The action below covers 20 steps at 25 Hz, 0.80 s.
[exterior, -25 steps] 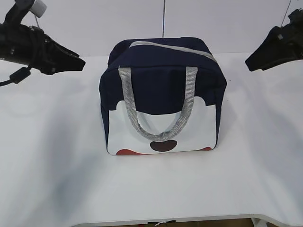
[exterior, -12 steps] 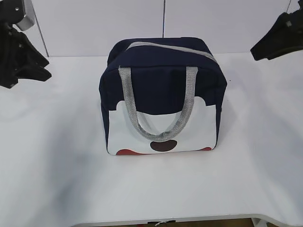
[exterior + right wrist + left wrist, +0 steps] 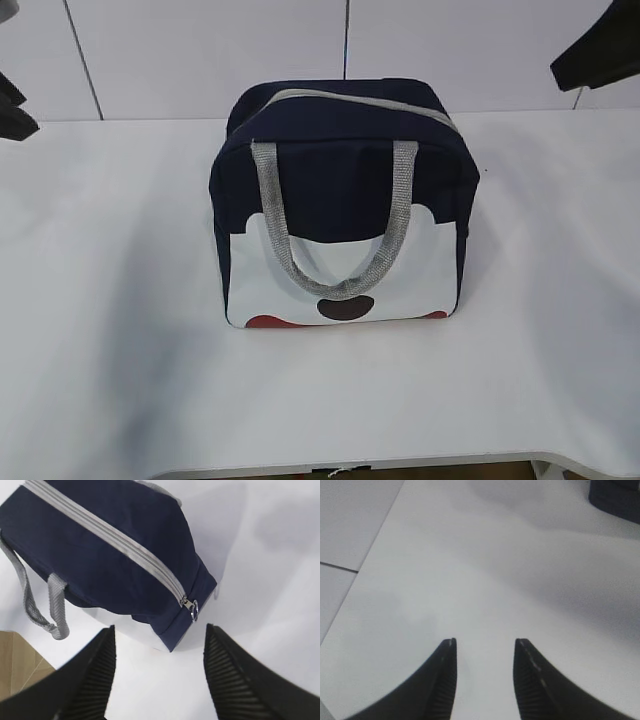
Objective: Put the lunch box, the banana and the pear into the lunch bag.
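The navy lunch bag (image 3: pixel 340 200) stands upright in the middle of the white table, its grey handles hanging down the white spotted front. In the right wrist view the lunch bag (image 3: pixel 100 550) has its grey zipper shut along the top, the ring pull (image 3: pixel 194 609) at the near end. My right gripper (image 3: pixel 159 627) hovers open above that end, holding nothing. My left gripper (image 3: pixel 485 642) is open over bare table, with a dark corner of the lunch bag (image 3: pixel 615 495) far off. The lunch box, the banana and the pear are out of view.
Only dark tips of the left arm (image 3: pixel 12 115) and right arm (image 3: pixel 600 55) show at the exterior view's side edges. The table's front edge (image 3: pixel 350 468) runs along the bottom. A brown surface (image 3: pixel 20 662) shows beyond the table in the right wrist view.
Both arms have drawn back outward, the left to the far left edge and the right up toward the top right corner. The bag has not moved.
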Available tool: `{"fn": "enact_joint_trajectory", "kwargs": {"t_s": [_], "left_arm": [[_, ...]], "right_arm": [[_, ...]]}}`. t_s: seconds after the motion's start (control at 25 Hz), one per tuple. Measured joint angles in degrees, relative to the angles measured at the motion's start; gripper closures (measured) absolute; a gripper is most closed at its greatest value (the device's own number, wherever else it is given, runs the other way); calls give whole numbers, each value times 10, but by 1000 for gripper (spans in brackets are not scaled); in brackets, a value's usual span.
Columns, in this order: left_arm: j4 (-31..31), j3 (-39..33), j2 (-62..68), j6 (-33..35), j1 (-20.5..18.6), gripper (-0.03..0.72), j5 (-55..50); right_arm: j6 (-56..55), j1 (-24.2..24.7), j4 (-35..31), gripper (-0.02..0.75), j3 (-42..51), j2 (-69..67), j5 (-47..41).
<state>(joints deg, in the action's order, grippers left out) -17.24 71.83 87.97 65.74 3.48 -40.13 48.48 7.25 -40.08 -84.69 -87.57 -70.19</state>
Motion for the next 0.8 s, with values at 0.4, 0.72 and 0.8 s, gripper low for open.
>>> {"fn": "enact_joint_trajectory", "kwargs": {"t_s": [0.4,0.72,0.8], "left_arm": [[65,0,-54,-202,0,414,1],[53,0,-112,-282,0,414,-7],[35,0,-128,-295,0,414,-13]], "right_arm": [[-15,-45,60,274,0,58,-6],[-21,-122,131,274,0,101,-12],[-23,-134,141,274,0,112,-13]]}}
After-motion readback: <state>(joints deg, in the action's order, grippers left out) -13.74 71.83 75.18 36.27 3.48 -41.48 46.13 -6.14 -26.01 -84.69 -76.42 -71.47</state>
